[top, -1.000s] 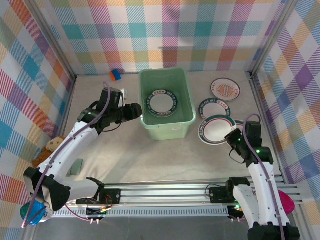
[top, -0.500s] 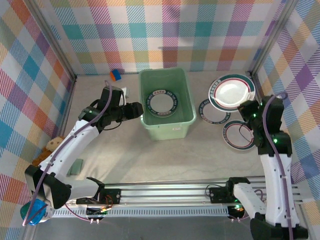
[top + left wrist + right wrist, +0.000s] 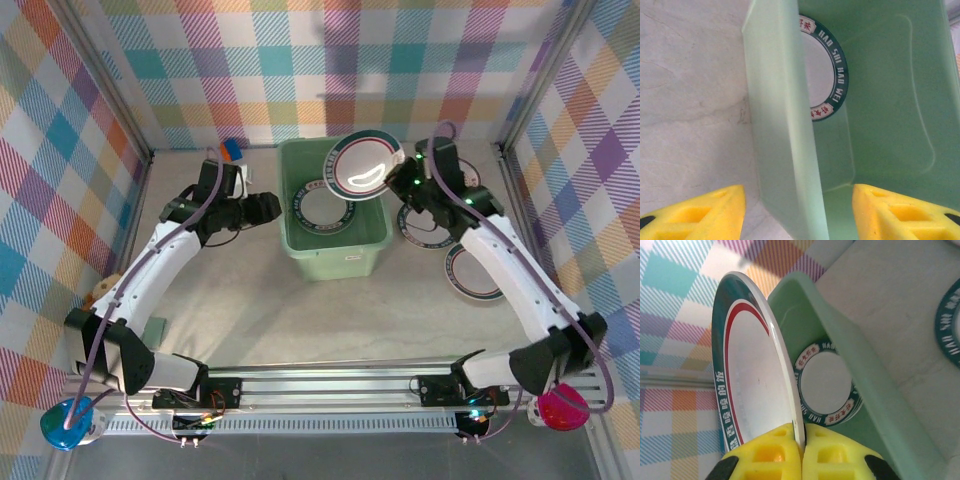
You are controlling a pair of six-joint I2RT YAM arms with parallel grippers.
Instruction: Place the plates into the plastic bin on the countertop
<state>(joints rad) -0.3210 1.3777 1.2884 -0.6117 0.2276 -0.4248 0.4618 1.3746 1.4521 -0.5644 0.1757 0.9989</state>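
Plates (image 3: 476,272): right pincer (image 3: 802,440) grasps one (image 3: 362,163), left pincer (image 3: 271,208) released, one binned (image 3: 322,205), perhaps three loose.

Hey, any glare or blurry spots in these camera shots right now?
Top external: a bright crescent of glare on the held plate, otherwise even light and sharp. Left wrist: the yellow fingertips look soft, while lettering on the plate inside the plastic bin reads crisply. Right wrist: the plaid wall behind is slightly soft.

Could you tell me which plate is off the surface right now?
The red-ringed plate pinched in the right gripper over the plastic bin; the others lie flat.
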